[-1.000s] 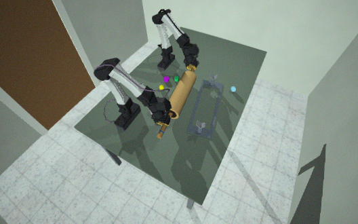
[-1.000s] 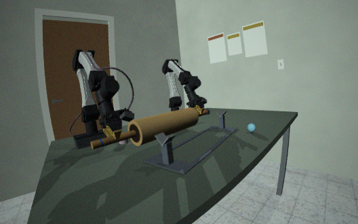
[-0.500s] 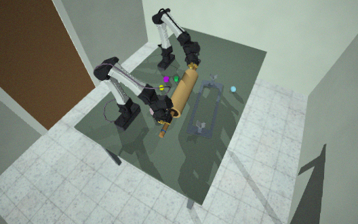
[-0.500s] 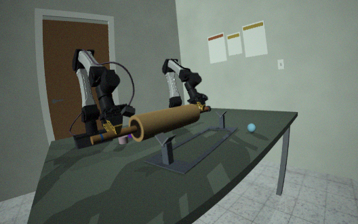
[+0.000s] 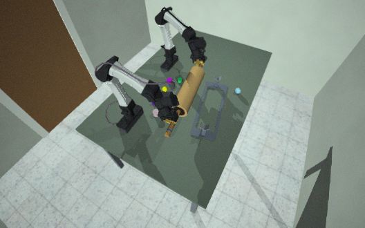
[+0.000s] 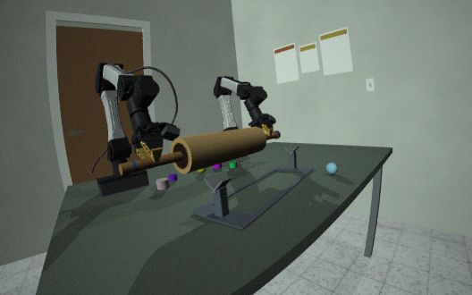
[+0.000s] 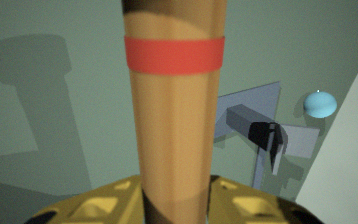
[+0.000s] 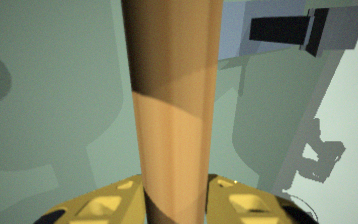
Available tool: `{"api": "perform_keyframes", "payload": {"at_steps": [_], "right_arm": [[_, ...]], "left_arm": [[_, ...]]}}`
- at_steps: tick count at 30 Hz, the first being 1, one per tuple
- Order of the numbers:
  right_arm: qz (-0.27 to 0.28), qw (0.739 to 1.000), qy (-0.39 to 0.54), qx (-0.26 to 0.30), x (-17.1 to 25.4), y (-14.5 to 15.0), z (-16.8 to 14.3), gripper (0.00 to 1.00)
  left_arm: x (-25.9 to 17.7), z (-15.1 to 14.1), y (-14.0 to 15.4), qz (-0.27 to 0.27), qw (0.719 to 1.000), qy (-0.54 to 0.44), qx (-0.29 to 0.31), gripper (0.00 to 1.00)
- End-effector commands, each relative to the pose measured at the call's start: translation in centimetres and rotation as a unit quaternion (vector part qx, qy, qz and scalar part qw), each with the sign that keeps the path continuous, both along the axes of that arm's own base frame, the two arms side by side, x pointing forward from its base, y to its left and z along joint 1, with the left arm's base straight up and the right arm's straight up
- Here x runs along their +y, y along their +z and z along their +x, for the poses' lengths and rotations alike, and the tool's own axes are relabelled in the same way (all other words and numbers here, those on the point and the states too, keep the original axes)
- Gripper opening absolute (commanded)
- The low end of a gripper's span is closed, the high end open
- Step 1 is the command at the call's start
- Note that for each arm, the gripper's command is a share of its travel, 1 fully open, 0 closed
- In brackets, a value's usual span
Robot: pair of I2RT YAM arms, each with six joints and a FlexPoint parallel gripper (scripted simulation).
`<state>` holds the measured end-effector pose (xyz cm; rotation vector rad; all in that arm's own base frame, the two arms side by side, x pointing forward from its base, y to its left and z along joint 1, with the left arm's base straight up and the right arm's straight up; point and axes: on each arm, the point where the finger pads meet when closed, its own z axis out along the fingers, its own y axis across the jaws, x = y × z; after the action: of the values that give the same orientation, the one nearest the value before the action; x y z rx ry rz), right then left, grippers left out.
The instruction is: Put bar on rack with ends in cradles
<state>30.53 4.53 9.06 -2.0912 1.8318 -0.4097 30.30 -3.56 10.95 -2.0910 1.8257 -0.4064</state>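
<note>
Two balls point(image 5: 238, 90) point(image 6: 331, 168) point(image 7: 320, 104), four short cylinders point(image 5: 180, 80) point(image 6: 162, 183), one bar point(image 5: 190, 90) point(image 6: 219, 149) point(image 7: 175, 110) point(image 8: 172, 110), one rack point(image 5: 221, 110) point(image 6: 243, 223) point(image 7: 250, 100) point(image 8: 231, 30), two cradles point(image 5: 204, 128) point(image 6: 218, 183) point(image 7: 300, 140) point(image 8: 340, 27), two arms point(image 5: 129, 77) point(image 6: 112, 112) and three wall sheets point(image 6: 286, 64) are seen.
</note>
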Motion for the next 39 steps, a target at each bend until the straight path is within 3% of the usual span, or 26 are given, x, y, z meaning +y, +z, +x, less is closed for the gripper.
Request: {"api": "perform_keyframes", "payload": {"at_steps": [1, 14, 39], "right_arm": [[0.003, 0.998, 0.006, -0.070, 0.3, 4.0, 4.0, 0.18], [0.002, 0.998, 0.024, -0.065, 0.7, 4.1, 7.2, 0.18], [0.000, 0.997, 0.027, -0.071, 2.2, 4.5, 16.2, 0.18]], "left_arm": [[0.2, 2.8, 4.6, 0.000, 0.998, 0.005, -0.070, 0.18], [0.4, 4.1, 4.6, -0.003, 0.998, 0.024, -0.064, 0.18], [1.8, 12.6, 4.6, -0.006, 0.997, 0.027, -0.071, 0.18]]}}
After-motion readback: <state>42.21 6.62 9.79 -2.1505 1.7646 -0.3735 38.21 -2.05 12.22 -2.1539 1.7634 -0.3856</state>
